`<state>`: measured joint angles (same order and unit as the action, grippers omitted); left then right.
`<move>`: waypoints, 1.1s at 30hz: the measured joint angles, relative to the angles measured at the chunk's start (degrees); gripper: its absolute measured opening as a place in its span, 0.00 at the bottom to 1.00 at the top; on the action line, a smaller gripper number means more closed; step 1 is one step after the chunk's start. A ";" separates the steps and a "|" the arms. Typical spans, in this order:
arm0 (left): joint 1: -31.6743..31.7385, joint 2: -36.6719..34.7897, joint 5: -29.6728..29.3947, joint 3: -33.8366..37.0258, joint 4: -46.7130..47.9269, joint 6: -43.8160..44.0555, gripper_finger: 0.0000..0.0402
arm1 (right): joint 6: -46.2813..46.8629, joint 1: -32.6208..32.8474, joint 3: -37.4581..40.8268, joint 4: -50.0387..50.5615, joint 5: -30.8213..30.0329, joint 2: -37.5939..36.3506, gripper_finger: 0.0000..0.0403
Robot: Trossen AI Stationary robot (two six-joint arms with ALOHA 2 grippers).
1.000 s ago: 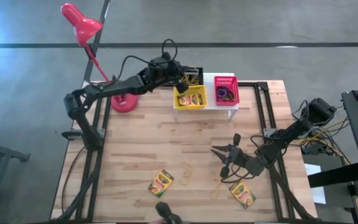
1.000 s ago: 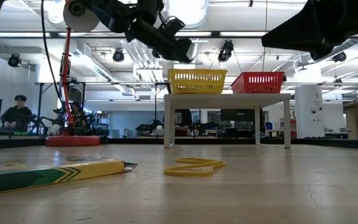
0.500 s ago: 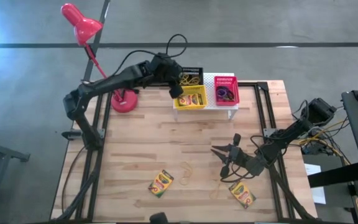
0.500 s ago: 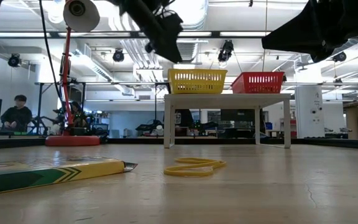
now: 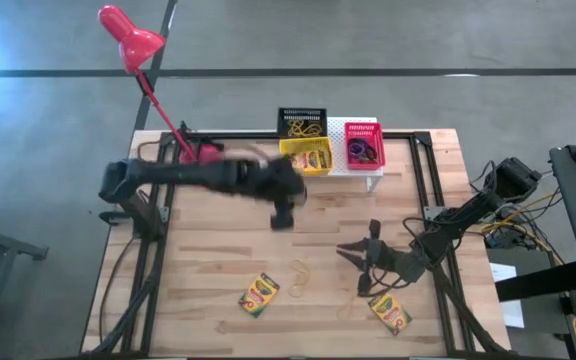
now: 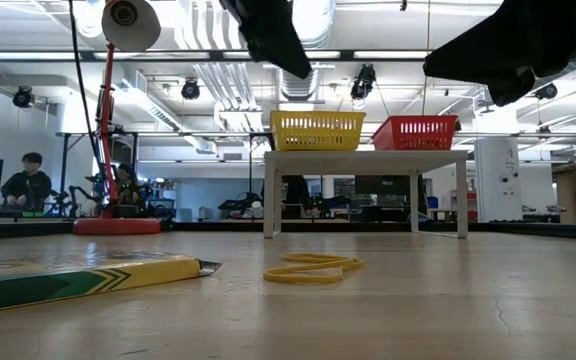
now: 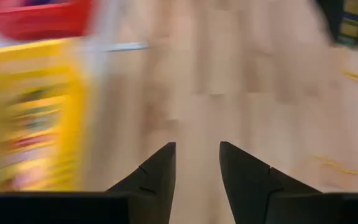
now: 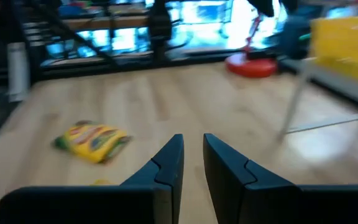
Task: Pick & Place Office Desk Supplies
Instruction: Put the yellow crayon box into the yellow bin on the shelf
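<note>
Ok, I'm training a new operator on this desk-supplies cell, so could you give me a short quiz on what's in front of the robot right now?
1. True or false: the yellow basket on the white riser has a crayon box inside it.
2. How many crayon boxes lie on the bare tabletop? A) one B) two C) three
3. Fill in: the left pincer has its jaws ___, with nothing between them.

Key: 1 true. 2 B, one nearer the left arm and one nearer the right arm. 3 open.
</note>
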<state>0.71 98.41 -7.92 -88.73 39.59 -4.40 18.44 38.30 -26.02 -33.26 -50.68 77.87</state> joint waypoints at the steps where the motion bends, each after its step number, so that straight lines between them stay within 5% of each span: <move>1: -2.02 0.00 0.02 2.05 -2.58 0.00 0.31 | 0.50 0.00 0.00 0.05 2.27 0.00 0.14; 8: -12.82 0.02 -0.06 18.28 -25.79 0.64 0.31 | 9.98 0.04 -0.04 6.65 17.53 0.00 0.16; 17: -16.65 0.02 -0.22 33.54 -47.03 8.88 0.31 | 40.40 1.07 -8.71 45.63 47.59 -0.15 0.26; 20: -16.65 0.04 -0.59 35.76 -48.90 12.35 0.31 | 47.06 4.60 -11.74 50.53 54.48 0.04 0.27; 24: -16.69 0.04 -2.95 36.42 -49.43 14.70 0.31 | 52.01 10.55 -13.98 50.55 56.35 0.02 0.24; 33: -16.54 0.04 -4.13 36.35 -51.24 13.99 0.31 | 58.97 17.98 -13.10 50.71 48.02 0.02 0.14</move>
<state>-15.83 98.45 -12.05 -52.38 -11.65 9.59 77.41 56.28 -39.13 17.45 -2.66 77.89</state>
